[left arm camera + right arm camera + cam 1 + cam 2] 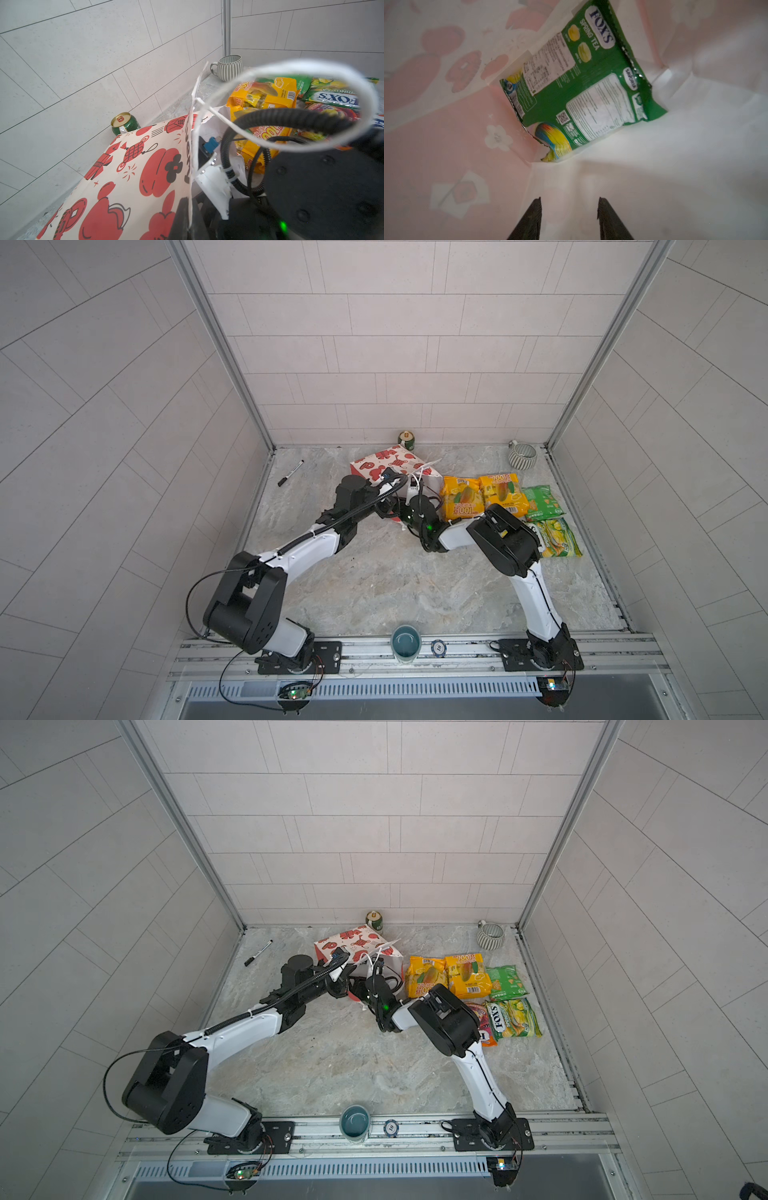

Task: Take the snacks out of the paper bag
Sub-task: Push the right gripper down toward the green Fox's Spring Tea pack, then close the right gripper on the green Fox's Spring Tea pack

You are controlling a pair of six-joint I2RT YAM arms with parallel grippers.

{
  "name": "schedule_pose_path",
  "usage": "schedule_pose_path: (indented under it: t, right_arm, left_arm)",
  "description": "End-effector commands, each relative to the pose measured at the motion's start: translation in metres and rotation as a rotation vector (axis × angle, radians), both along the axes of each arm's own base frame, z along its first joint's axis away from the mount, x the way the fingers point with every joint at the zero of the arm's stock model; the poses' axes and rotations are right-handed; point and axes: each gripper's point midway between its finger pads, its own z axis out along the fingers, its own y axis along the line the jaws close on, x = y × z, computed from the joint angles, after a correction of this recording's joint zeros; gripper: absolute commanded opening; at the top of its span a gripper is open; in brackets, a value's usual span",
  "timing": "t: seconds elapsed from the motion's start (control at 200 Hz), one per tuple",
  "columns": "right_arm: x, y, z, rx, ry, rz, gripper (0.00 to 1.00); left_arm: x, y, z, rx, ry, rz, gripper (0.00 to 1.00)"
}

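Green snack packet (581,83): inside the paper bag (386,460), toward its far closed end, directly ahead of the right gripper (569,218), whose fingers (529,220) are parted and empty, its long axis slanting away; left gripper (188,218) pinched on the bag rim.

**Reaching in with 2 arms**

Stretches left arm (299,547) forward and rightward, elbow raised near base, left gripper (386,509) pinched shut on bag (374,460) rim. Folds right arm (536,593) up from base, elbow high, forearm angled leftward and down. Holds right gripper (569,217) inside bag, jaws apart, nothing between. Sets 2 wrists just beside each other.
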Motion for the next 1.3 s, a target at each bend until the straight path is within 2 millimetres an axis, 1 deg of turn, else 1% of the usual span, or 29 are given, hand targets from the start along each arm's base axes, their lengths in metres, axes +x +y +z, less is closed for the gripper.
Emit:
schedule_pose_path:
  t: [0.0,0.165,0.225,0.305,0.37,0.415,0.505,0.61,0.721,0.756,0.836,0.886,1.006,1.046,1.111,1.151,1.201,1.296]
  right_arm:
    - [0.005,0.004,-0.004,-0.021,0.028,0.025,0.45]
    - [0.029,-0.008,-0.007,0.06,0.088,-0.007,0.45]
    - [0.035,-0.007,-0.011,0.06,0.118,-0.005,0.46]
    - [0.038,-0.007,-0.015,0.061,0.143,-0.013,0.49]
    - [0.041,-0.011,-0.014,0.072,0.143,-0.04,0.57]
    - [0.043,-0.01,-0.014,0.079,0.149,-0.048,0.64]
    - [0.048,-0.003,-0.015,0.096,0.177,-0.036,0.65]
    - [0.055,-0.007,-0.023,0.16,0.199,-0.089,0.66]
    - [0.064,-0.01,-0.025,0.211,0.206,-0.141,0.67]
    - [0.068,-0.007,-0.019,0.242,0.187,-0.142,0.67]
    - [0.078,-0.004,-0.016,0.286,0.188,-0.157,0.67]
    - [0.084,0.001,-0.01,0.317,0.18,-0.157,0.67]
    - [0.094,0.005,-0.001,0.333,0.16,-0.173,0.67]
    - [0.099,0.005,0.004,0.353,0.144,-0.179,0.65]
    - [0.105,0.006,0.012,0.371,0.119,-0.192,0.57]
    - [0.109,0.007,0.014,0.37,0.116,-0.199,0.51]
    - [0.115,0.008,0.02,0.37,0.104,-0.199,0.39]
    - [0.124,0.006,0.03,0.381,0.082,-0.21,0.25]
  left_arm:
    - [-0.012,-0.014,0.037,-0.047,-0.085,-0.091,0.0]
    - [-0.02,-0.018,0.038,-0.048,-0.103,-0.133,0.0]
    - [-0.021,-0.018,0.04,-0.052,-0.106,-0.14,0.0]
    - [-0.024,-0.02,0.042,-0.058,-0.113,-0.156,0.0]
    - [-0.026,-0.022,0.041,-0.058,-0.116,-0.171,0.0]
    - [-0.027,-0.023,0.041,-0.058,-0.116,-0.176,0.0]
    - [-0.027,-0.025,0.039,-0.058,-0.115,-0.184,0.0]
    - [-0.032,-0.028,0.041,-0.068,-0.118,-0.214,0.0]
    - [-0.038,-0.031,0.041,-0.071,-0.125,-0.244,0.0]
    - [-0.039,-0.032,0.041,-0.07,-0.13,-0.247,0.0]
    - [-0.04,-0.032,0.042,-0.075,-0.138,-0.254,0.0]
    - [-0.042,-0.033,0.042,-0.073,-0.137,-0.26,0.0]
    - [-0.043,-0.032,0.043,-0.072,-0.143,-0.262,0.0]
    - [-0.043,-0.032,0.043,-0.07,-0.145,-0.262,0.0]
    - [-0.043,-0.032,0.041,-0.07,-0.144,-0.263,0.0]
    - [-0.042,-0.032,0.042,-0.069,-0.146,-0.263,0.0]
    - [-0.042,-0.032,0.039,-0.056,-0.148,-0.26,0.0]
    - [-0.042,-0.029,0.041,-0.051,-0.159,-0.241,0.0]
